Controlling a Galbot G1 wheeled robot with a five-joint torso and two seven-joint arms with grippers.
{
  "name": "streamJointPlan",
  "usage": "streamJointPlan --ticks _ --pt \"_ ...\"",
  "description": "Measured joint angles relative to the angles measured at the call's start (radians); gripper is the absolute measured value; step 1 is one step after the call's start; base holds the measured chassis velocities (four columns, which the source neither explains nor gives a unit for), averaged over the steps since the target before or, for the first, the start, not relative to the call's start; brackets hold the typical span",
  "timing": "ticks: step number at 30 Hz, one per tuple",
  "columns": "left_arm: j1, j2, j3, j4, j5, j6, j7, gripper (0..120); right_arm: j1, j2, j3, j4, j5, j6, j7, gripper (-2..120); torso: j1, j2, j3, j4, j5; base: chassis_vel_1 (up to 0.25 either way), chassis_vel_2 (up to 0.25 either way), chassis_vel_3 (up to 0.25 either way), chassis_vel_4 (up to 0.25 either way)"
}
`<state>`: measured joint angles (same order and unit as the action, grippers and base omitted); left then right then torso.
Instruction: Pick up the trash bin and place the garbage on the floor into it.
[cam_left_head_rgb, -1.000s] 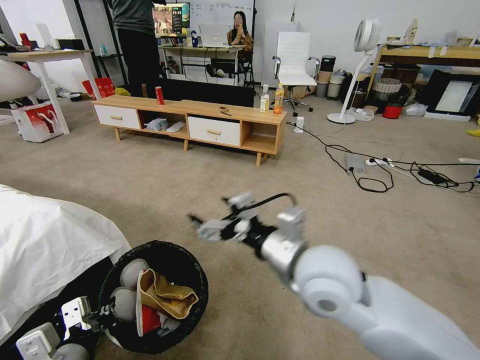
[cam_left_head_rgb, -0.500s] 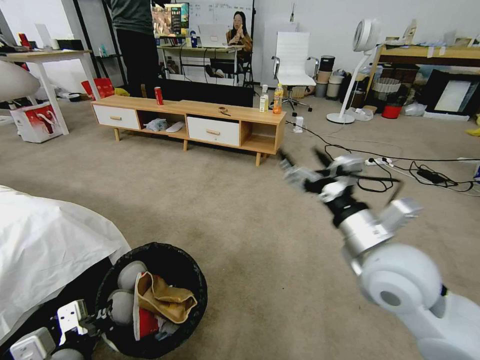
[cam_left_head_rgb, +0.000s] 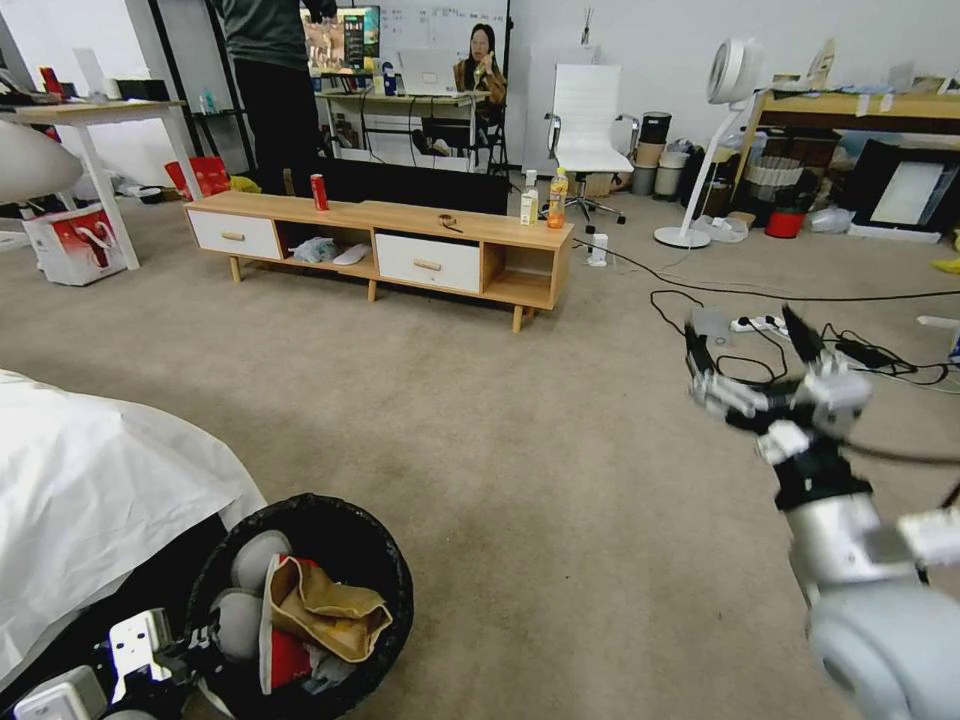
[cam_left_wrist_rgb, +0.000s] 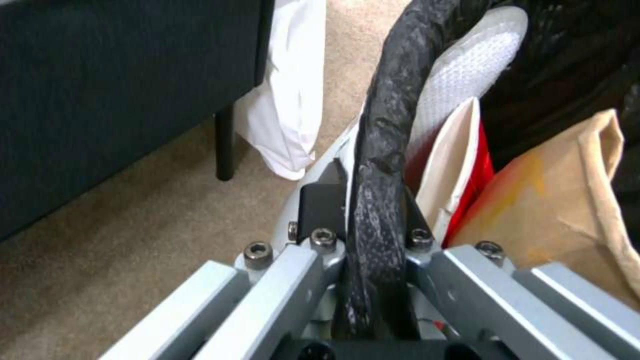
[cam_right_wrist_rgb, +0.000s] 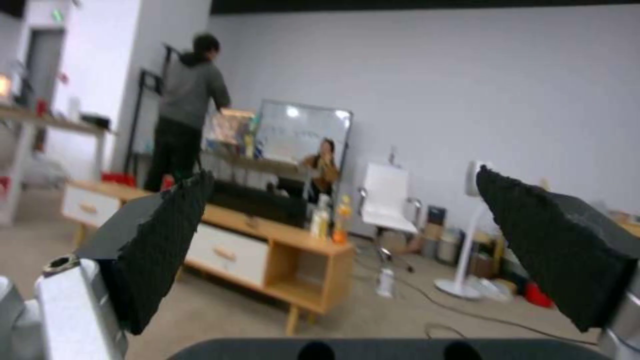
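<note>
Beige carpet floor (cam_left_head_rgb: 470, 440) is stretching toward a low wooden cabinet (cam_left_head_rgb: 390, 245); left end effector (cam_left_wrist_rgb: 373, 220) is clamping the trash bin (cam_left_head_rgb: 300, 600) rim at lower left, right end effector (cam_left_head_rgb: 755, 345) is hanging spread apart above cables (cam_left_head_rgb: 800, 340)

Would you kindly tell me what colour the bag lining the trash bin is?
Black; the bag rolled over the trash bin rim shows best in the left wrist view.

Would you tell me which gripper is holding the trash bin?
The left gripper, shut on the trash bin rim; the right gripper is open and empty.
</note>
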<state>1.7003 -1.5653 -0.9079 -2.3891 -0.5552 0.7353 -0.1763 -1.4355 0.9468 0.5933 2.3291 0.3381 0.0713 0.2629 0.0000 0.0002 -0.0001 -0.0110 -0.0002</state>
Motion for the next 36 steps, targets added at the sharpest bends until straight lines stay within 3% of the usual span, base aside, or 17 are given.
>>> streamJointPlan --ticks 4,10,25,36 --pt "-0.001 -0.003 0.011 0.002 0.007 0.000 0.001 3 -0.063 0.036 -0.003 0.000 -0.085 0.008 0.012 100 0.000 0.000 0.000 0.0000 0.0001 0.000 0.000 0.000 0.000" --pt "-0.001 -0.008 0.037 0.003 0.025 0.000 0.013 3 -0.158 0.149 -0.018 -0.013 -0.214 0.034 0.023 100 0.000 0.000 0.000 0.0000 0.0001 0.000 0.000 0.000 0.000" --pt "0.009 -0.028 0.066 -0.001 0.053 -0.005 0.055 3 -0.203 0.246 -0.013 -0.040 -0.272 0.066 0.032 100 0.000 0.000 0.000 0.0000 0.0001 0.000 0.000 0.000 0.000" --pt "0.014 -0.035 0.067 -0.002 0.072 -0.014 0.082 3 -0.202 0.250 -0.018 -0.051 -0.273 0.070 0.034 100 0.000 0.000 0.000 0.0001 0.0002 0.000 0.000 0.000 0.000"
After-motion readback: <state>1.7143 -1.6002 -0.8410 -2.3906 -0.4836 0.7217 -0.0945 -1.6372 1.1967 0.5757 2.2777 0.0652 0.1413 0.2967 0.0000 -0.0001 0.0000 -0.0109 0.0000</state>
